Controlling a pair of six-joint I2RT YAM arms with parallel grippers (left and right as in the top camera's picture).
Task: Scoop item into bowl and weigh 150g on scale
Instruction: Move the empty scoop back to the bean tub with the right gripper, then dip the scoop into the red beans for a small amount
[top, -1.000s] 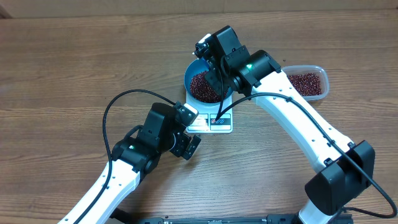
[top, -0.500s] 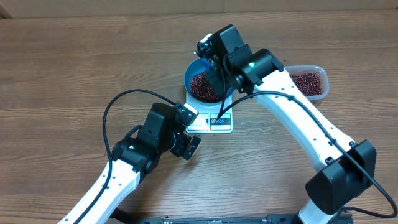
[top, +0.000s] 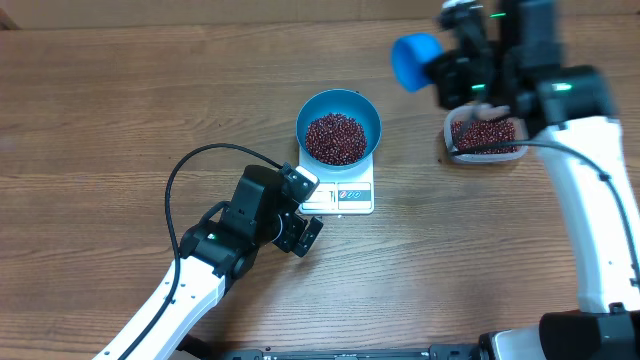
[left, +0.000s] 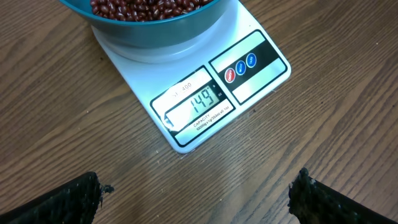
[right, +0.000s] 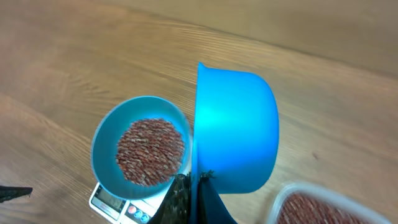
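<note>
Blue bowl (top: 368, 112): it stands upright on the white scale, mouth up, and its rim overhangs the platform.
Beans (top: 336, 138): a maroon heap covers the bottom of the bowl, and a second lot lies in the clear tub.
Scale (left: 255, 87): it lies flat on the wooden table with its display edge toward my left arm. The strip reads 149 in my left wrist view.
My left gripper (left: 199, 198): it is released, with the jaws spread wide and nothing between them. It hangs over bare wood just short of the scale's display edge.
My right gripper (right: 194, 198): it is clenched on the handle of the small blue scoop, up off the table.
Scoop (right: 239, 134): it is tipped on its side with its outer wall toward my wrist camera, so I cannot tell whether anything is in it. From overhead it looks blurred and sits apart from both bowl and tub.
Tub (top: 480, 154): it rests on the table to the right of the scale, partly under my right arm.
Table (top: 120, 100): brown wood grain.
</note>
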